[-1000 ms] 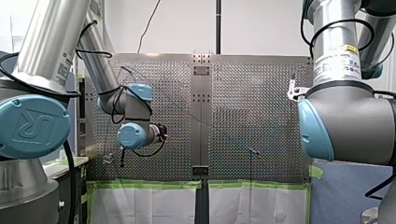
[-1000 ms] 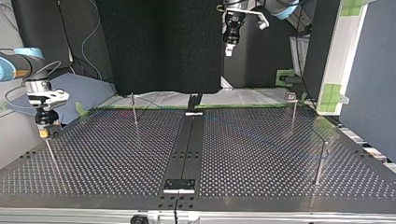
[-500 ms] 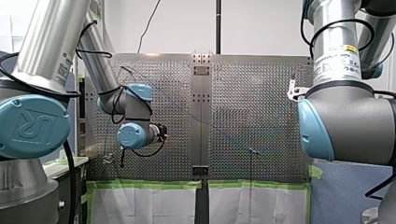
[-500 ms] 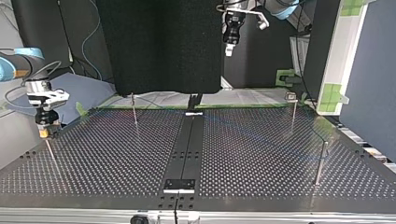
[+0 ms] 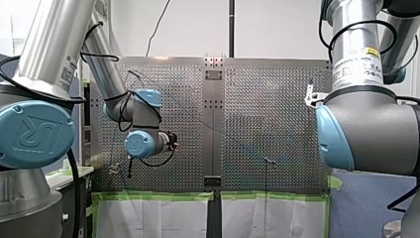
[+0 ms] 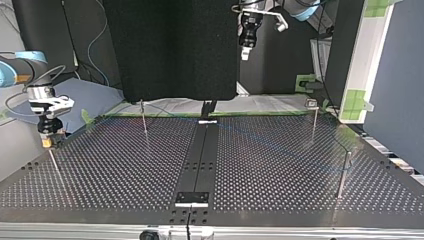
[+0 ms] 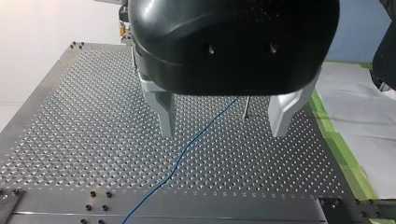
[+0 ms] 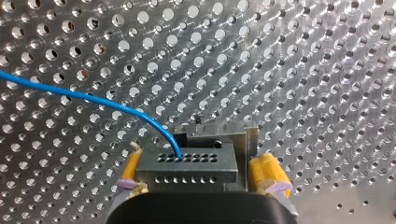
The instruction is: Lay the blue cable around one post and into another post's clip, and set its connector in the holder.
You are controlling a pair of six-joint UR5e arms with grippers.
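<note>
Your right fingers (image 8: 267, 170) are clamping the connector (image 8: 189, 163) just beside the holder (image 8: 219, 133), blue cable (image 8: 93, 98) trailing away. Your left fingers (image 7: 164, 112) are hanging wide open, empty, well apart from the holder. Approaching off-line, you are risking jamming the connector against its edge.

The perforated metal table (image 6: 125, 170) has a dark strip (image 6: 200, 160) down its middle and green tape (image 5: 148, 196) along one edge. Thin posts (image 6: 144, 117) stand on it, well apart. A blue cable (image 7: 186, 150) lies across the holes and ends at a connector (image 8: 189, 163) just beside a holder (image 8: 219, 133).
</note>
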